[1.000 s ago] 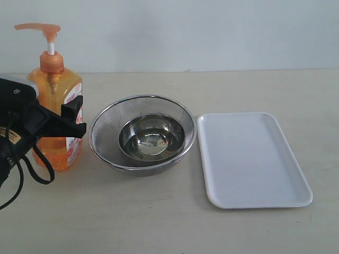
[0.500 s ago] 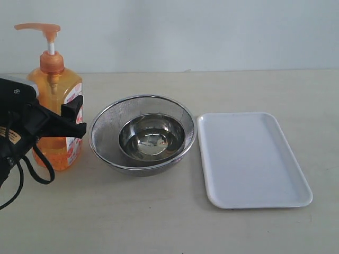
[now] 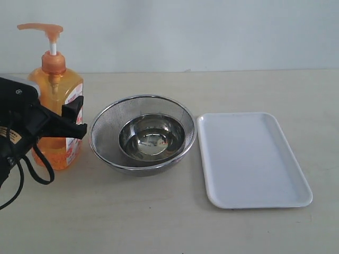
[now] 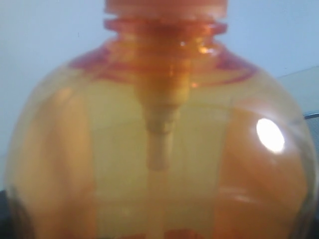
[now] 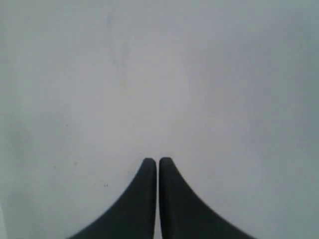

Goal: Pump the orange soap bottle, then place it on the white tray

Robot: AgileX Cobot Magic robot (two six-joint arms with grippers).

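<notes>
Right claw [image 5: 157, 161], tips together, wrist cam only.

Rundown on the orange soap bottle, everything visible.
In the exterior view the translucent orange plastic soap bottle stands upright left of the round steel mesh bowl, apart from it. Orange pump head on a white stem, raised; dip tube visible through orange liquid; white-orange label. The black left hand clamps its body.

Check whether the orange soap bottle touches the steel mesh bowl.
Apart. The exterior view shows bare table between the orange soap bottle and steel mesh bowl.
</notes>
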